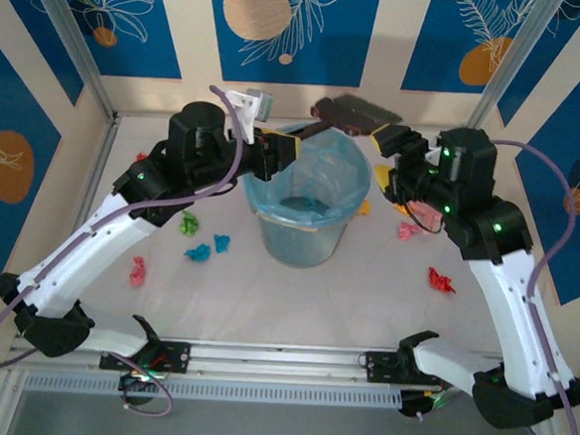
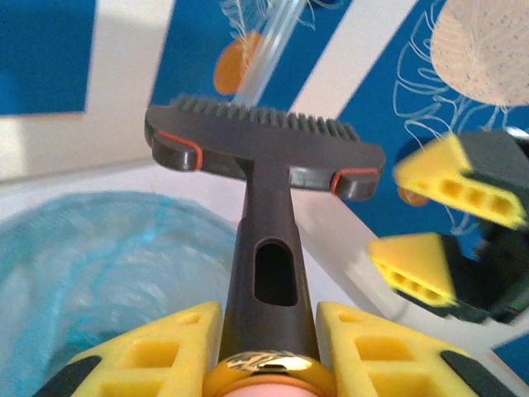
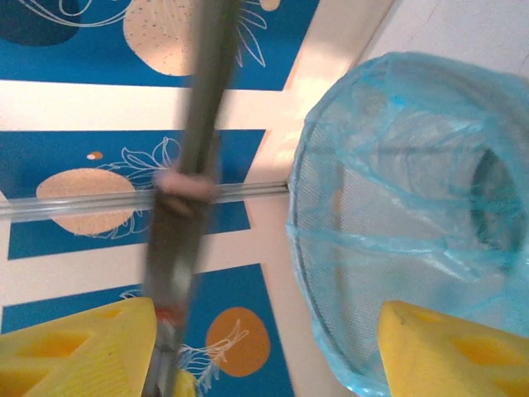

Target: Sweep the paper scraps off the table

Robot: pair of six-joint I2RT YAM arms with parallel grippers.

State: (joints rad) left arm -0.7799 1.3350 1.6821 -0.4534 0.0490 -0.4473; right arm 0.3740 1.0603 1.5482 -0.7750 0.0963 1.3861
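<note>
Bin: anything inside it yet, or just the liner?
Inside the bin the blue liner shows; no scrap is recognisable. The near wall covers part of the floor. Several paper scraps lie on the table.

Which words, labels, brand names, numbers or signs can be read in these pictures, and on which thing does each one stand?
No text can be read in any of the pictures.
Gold band on the handle of the dark grey plastic brush: a dark engraved mark, too blurred to read.
Blue and cream wall panels: only drawn leaves and circles, no letters or numbers.
</note>
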